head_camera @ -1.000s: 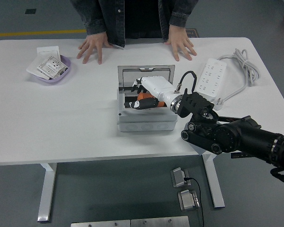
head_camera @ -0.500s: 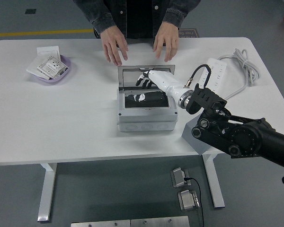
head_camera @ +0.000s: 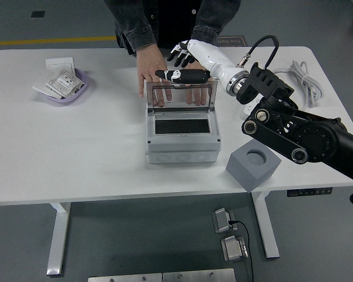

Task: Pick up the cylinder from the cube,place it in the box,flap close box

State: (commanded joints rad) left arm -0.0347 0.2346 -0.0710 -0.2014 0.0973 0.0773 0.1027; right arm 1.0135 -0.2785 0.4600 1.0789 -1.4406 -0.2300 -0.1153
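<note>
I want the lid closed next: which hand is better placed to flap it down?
Right. The right hand is raised just behind the upright lid of the box, fingers near its top edge. No left arm shows. The person's hands rest behind the lid.

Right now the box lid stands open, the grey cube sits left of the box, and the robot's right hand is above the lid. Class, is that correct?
Not quite. The head view shows the grey cube right of the box, not left. The lid does stand open, with the right hand above it.

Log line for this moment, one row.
right hand: open, above lid | box: open | cube: empty | person's hands: behind lid
</note>
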